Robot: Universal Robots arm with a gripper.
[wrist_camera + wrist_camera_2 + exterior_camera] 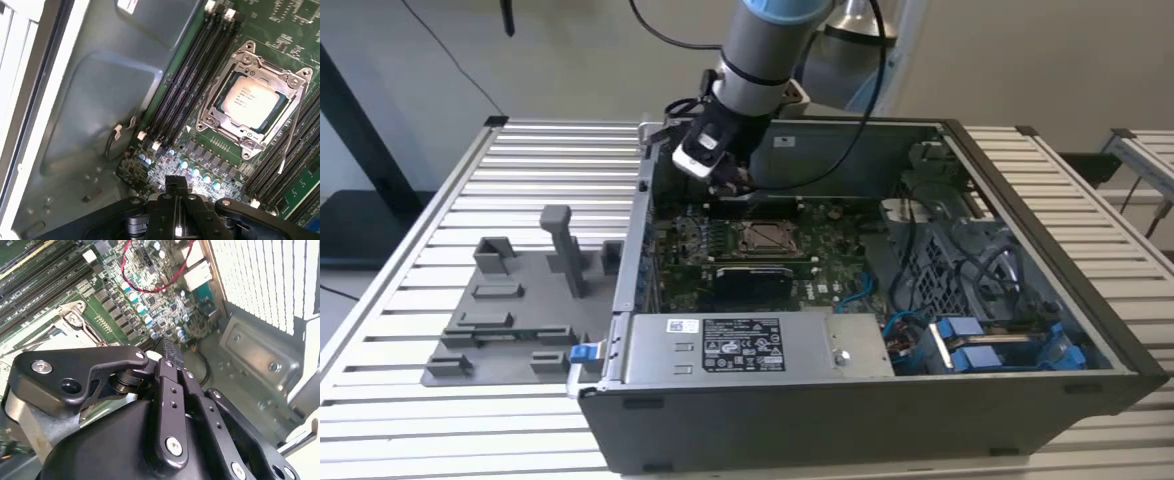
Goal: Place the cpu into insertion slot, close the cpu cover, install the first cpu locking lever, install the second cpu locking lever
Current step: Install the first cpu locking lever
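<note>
The cpu [249, 99], a small square chip with a silver-grey face, lies in the insertion slot [765, 237] on the green board. The cpu cover [225, 131], a thin silvery frame, lies flat around the chip's edges. A thin wire lever [290, 132] runs along one side of the socket and stands a little off it. My gripper [731, 185] hangs above the board's back corner, at the exterior view's left of the socket and apart from it. Its black fingertips [176, 184] are pressed together with nothing between them. The second wrist view has the gripper [170, 347] over small board components, and the socket's corner [75, 315] beyond.
The open computer case [881, 400] lies on a slatted table. A labelled power-supply box [747, 345] sits at its front, and a black block [750, 285] lies between it and the socket. Black cables and blue plastic brackets fill the case's right. A grey fixture plate [507, 310] lies outside, to the left.
</note>
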